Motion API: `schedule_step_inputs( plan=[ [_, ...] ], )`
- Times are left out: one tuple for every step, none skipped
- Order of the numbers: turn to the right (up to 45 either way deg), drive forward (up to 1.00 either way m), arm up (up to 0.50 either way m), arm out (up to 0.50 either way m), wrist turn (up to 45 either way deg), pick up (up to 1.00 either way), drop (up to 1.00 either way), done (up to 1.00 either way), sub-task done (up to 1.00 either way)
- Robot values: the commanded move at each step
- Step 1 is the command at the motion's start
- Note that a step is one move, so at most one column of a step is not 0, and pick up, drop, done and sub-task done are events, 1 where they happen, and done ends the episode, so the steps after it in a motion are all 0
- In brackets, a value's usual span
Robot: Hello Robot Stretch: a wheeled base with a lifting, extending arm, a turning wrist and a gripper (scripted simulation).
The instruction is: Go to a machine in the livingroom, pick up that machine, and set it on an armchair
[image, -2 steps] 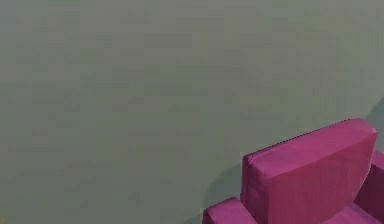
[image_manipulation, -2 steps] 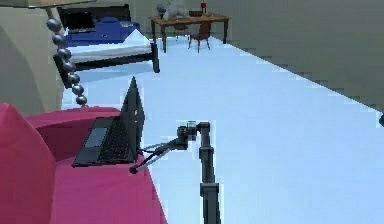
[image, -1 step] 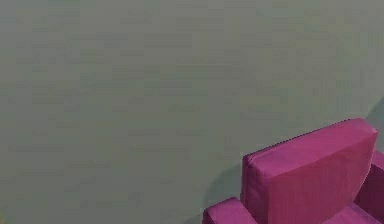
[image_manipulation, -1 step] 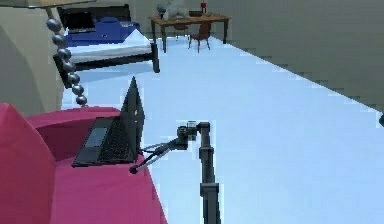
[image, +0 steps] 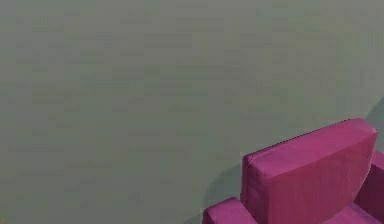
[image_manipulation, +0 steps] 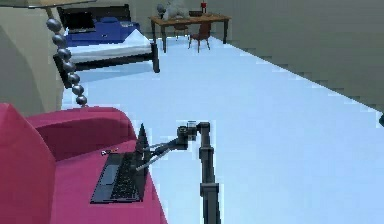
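A magenta armchair point(image: 312, 172) stands against the grey-green wall at the forward view's lower right. In the arm side view the armchair point(image_manipulation: 70, 140) takes up the lower left. A dark laptop point(image_manipulation: 118, 178), its lid raised, rests on the seat cushion. The arm's dark bar point(image_manipulation: 207, 185) rises from the bottom edge. From its top end my gripper point(image_manipulation: 143, 163) reaches left and down to the laptop's lid. With the laptop on the seat right behind the fingers, I cannot tell whether the gripper holds anything.
Pale blue floor spreads out beyond the arm. At the back left stands a bed point(image_manipulation: 105, 40) with a blue cover, and farther back a wooden desk point(image_manipulation: 190, 20) with a chair point(image_manipulation: 200, 34). A stand of grey balls point(image_manipulation: 66, 60) rises beside the armchair.
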Motion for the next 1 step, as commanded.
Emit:
schedule_step_inputs(
  plan=[
    [0.0,0.0,0.1,0.0,0.0,0.0,0.0,0.0,0.0]
  ],
)
